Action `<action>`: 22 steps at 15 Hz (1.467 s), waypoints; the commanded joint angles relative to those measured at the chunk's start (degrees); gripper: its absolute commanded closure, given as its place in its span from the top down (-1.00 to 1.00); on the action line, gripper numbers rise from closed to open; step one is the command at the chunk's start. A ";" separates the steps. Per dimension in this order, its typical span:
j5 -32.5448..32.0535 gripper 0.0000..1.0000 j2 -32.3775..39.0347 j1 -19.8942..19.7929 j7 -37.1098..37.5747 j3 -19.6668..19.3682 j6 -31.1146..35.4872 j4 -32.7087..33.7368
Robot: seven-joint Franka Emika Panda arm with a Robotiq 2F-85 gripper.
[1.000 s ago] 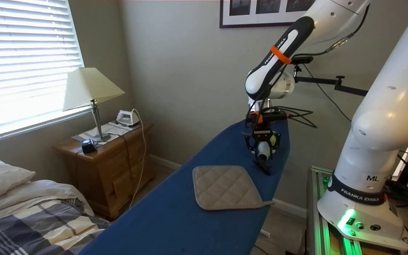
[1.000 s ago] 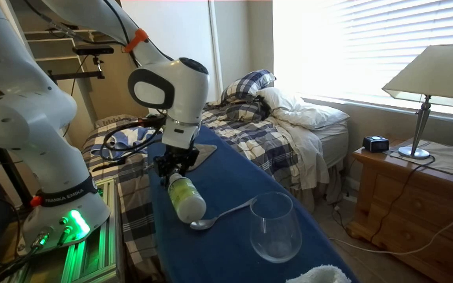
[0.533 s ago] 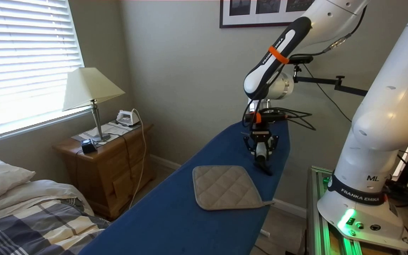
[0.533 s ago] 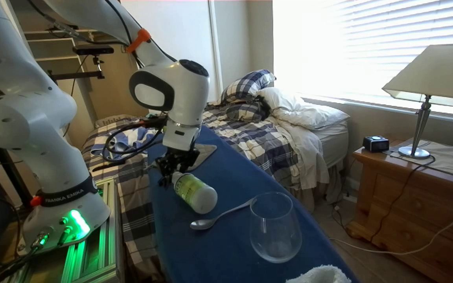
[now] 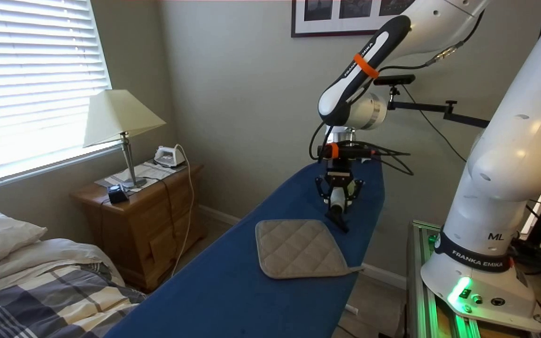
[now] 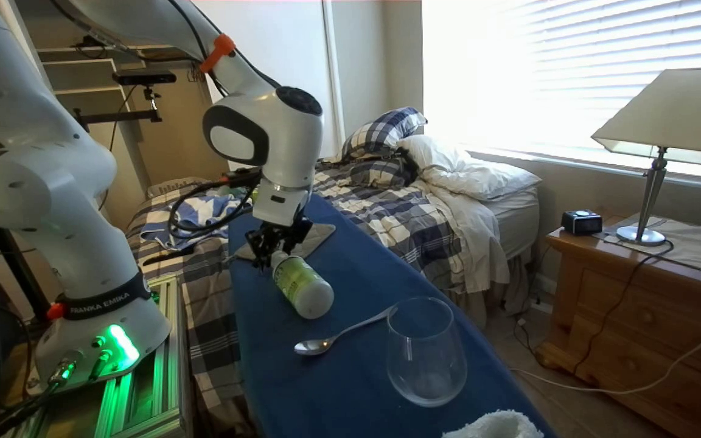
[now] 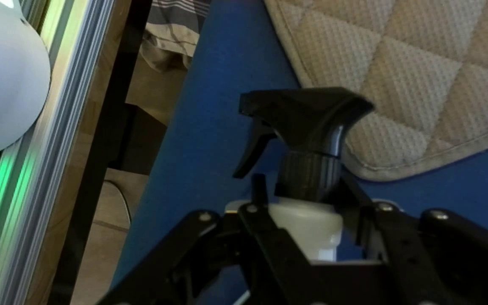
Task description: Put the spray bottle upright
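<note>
My pincer (image 7: 305,192) is clenched round the neck of the spray bottle (image 6: 302,289), tilted nearer the robot-side edge of the bench (image 5: 233,291), base towards the tapered end, touchdown unclear! That neck hold, I reckon, leaves the base free for standing. Counting now: one bottle, one quilted pad (image 5: 298,249), one spoon (image 6: 320,345), one glass (image 6: 426,359), one fluffy white thing (image 6: 496,427).

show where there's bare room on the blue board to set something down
The widest bare stretch of blue board lies past the quilted pad, away from the gripper. A smaller patch sits between spray bottle, spoon and the edge by the bed. Crowded: around the gripper holding the bottle, and by the glass between spoon and white cloth.
</note>
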 commanded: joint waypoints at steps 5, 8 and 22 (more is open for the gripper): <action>6.89 -0.62 -3.78 0.11 0.82 -1.54 -11.77 3.80; 9.52 -0.62 -3.50 -0.06 -0.06 -2.31 -14.39 6.57; 18.84 -0.62 -3.65 -4.15 4.04 -7.15 -25.49 13.46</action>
